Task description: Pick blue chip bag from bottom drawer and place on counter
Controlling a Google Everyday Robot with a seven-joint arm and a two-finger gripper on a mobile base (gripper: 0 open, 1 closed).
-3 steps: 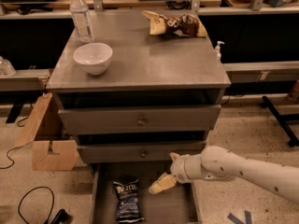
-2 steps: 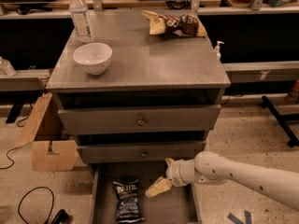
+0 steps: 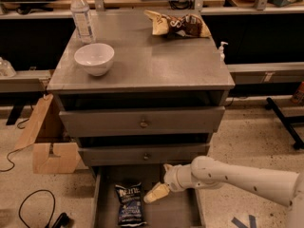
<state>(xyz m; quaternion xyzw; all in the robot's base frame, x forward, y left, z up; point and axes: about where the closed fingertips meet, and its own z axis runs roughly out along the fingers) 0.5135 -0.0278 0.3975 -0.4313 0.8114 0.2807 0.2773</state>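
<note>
Camera view is showing the reach-in step: the gripper [image 3: 158, 183] is hanging inside the open bottom drawer [image 3: 176, 213], just right of the blue chip bag [image 3: 129, 204] and not touching it

Fingers are looking spread wide, with nothing between them. One pale fingertip is pointing down-left at the bag's right edge, the other is sitting up near the front of the middle drawer [image 3: 142, 155]

Bag is lying flat on the drawer floor toward the left side, lettering end up-screen, long axis running front to back. Nothing is lying on top of it, and bare floor is showing to its right

Counter [image 3: 156, 63] is carrying a white bowl [image 3: 94, 58] front-left, a water bottle [image 3: 82, 15] back-left and a brown-and-yellow snack bag [image 3: 178, 25] at the back. Centre and right front are looking free for the drop

My read: grasp not yet made, so the task is sitting early. Next move is calling for a shift left and down so the fingers are straddling the bag, then a close. A flat crinkly bag on a flat floor is giving little to pinch, so aiming for an edge or a puffed part is looking safer. Lift-out is needing clearance from the middle drawer front overhead
</note>
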